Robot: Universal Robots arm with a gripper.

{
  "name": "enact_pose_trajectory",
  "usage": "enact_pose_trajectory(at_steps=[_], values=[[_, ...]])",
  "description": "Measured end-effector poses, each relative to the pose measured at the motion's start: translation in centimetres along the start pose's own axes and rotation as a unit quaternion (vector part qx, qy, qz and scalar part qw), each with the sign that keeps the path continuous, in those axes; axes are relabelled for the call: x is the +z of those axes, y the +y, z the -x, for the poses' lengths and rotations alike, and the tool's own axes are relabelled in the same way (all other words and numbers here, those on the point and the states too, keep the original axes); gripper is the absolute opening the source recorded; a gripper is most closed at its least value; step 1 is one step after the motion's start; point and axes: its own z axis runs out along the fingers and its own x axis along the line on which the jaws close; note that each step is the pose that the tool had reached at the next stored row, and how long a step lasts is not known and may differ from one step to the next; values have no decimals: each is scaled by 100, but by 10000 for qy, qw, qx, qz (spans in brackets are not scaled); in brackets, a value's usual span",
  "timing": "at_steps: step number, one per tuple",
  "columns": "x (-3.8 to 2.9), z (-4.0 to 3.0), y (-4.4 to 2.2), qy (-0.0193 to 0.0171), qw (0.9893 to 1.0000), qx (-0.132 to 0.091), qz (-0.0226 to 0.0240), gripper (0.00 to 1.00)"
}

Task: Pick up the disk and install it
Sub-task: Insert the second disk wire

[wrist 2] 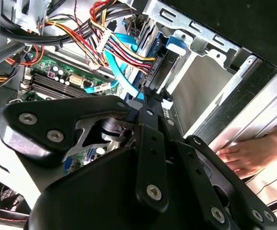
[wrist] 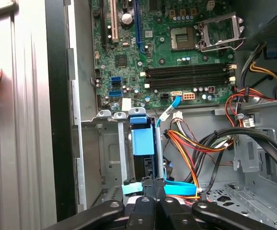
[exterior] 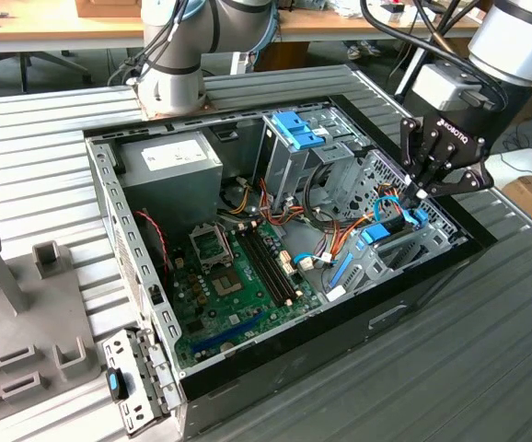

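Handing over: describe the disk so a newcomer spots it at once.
Find the open computer case, then its end at the exterior view's right, below the pincer. There the disk stands on edge in a grey metal drive bay. Its blue plastic rail sets it apart from the bare bay walls and the orange-and-red cables beside it.

An open computer case (exterior: 137,276) lies on a ribbed metal table (exterior: 487,350). Inside it a green motherboard (exterior: 238,285) covers the floor, with a bare CPU socket (exterior: 209,245) and black memory slots (exterior: 271,267) beside it. A grey power supply (exterior: 169,166) with a white sticker sits in the far corner. A metal drive cage (exterior: 294,152) carries a blue latch (exterior: 295,129) on top. Coloured cables (wrist: 186,143) run between cage and board. A grey fixture (exterior: 27,313) stands at the exterior view's left.
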Motion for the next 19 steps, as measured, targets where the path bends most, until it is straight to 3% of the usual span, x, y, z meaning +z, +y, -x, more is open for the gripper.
enact_pose_trajectory(at_steps=[16,19], values=[[-1,0,0,-35,10000,-2,3,11],[-3,46,13,-32,10000,-3,3,11]])
